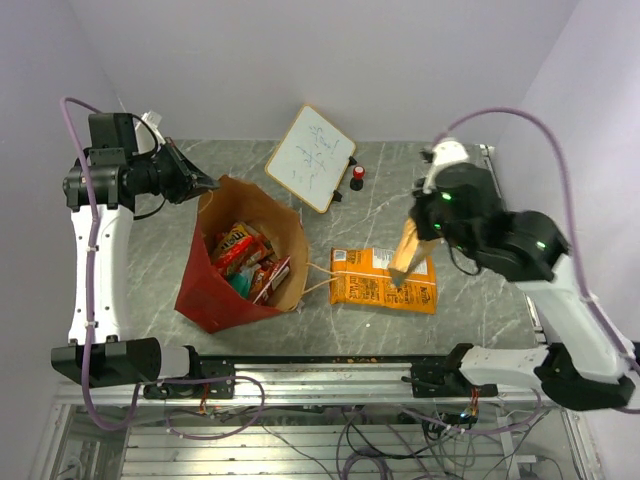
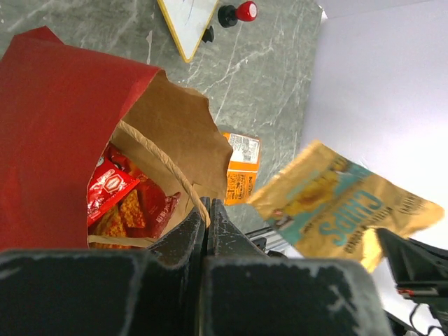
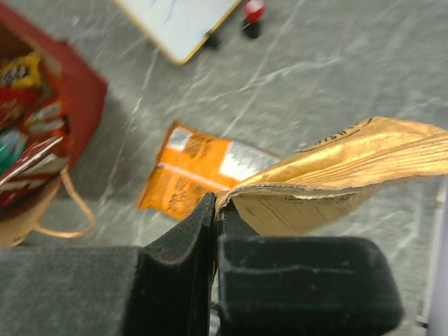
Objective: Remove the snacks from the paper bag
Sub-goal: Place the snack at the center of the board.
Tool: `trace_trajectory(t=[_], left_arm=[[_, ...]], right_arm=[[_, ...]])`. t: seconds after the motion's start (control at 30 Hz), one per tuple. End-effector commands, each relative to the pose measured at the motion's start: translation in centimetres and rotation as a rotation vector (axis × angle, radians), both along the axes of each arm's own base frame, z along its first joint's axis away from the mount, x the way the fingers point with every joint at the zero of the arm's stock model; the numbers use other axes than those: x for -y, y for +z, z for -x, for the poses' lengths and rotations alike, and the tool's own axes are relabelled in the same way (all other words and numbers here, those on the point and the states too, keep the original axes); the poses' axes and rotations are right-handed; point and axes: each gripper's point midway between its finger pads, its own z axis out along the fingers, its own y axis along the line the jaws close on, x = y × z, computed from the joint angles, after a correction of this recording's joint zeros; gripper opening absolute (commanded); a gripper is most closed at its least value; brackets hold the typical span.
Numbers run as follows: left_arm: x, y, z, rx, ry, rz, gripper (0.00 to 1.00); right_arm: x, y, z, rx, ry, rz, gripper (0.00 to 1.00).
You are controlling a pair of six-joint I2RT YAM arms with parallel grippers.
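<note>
The red paper bag (image 1: 215, 295) stands open at left centre, brown inside, with several red and orange snacks (image 1: 243, 256) and one teal one in it. My left gripper (image 1: 208, 185) is at the bag's far rim, shut on its tan loop handle (image 2: 168, 164). My right gripper (image 1: 422, 233) is shut on the top edge of a yellow-brown packet (image 1: 404, 255) and holds it hanging above the table. An orange packet (image 1: 370, 288) lies flat on the table under it. The yellow-brown packet also shows in the left wrist view (image 2: 343, 206) and the right wrist view (image 3: 343, 164).
A white tilted whiteboard (image 1: 312, 157) stands at the back centre, with a small red-and-black bottle (image 1: 357, 177) beside it. The bag's other handle (image 1: 318, 277) loops out toward the orange packet. A metal rail (image 1: 330, 362) runs along the near table edge.
</note>
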Motion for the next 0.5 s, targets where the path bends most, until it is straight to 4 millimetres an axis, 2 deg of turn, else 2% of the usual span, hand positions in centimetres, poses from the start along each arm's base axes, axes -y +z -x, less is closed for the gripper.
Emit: trace_trajectory(t=[0.0,0.07,0.1,0.17,0.23,0.37,0.47], left_arm=[[0.1,1.8,0.3,0.048,-0.014,-0.010,0.07],[0.0,2.0,0.3,0.056,-0.007,-0.012,0.07],[0.0,2.2,0.3,0.059,-0.003,-0.006,0.07],[0.2,2.4,0.3,0.066,-0.001,0.014,0.07],[0.3,2.4,0.6,0.067,-0.007,0.015,0.07],[0.0,2.3,1.3,0.065,-0.014,-0.021,0.07],[0.0,2.3,1.5,0.065,-0.015,-0.025,0.07]], right_arm=[[-7.3,-0.9,-0.2,-0.108,0.187,-0.196,0.00],[-9.6,-0.8,0.2,-0.139,0.266,-0.313,0.00],[-10.3,-1.4,0.3,-0.177,0.296,-0.353,0.00],[-9.6,-4.2,-0.1,-0.281,0.271,-0.379,0.00],[-6.9,-8.0,-1.1,-0.383,0.185,-0.351,0.00],[-1.1,-14.7,-1.7,-0.613,0.055,-0.289,0.00],[2.8,-18.0,-2.1,-0.718,-0.047,-0.213,0.00]])
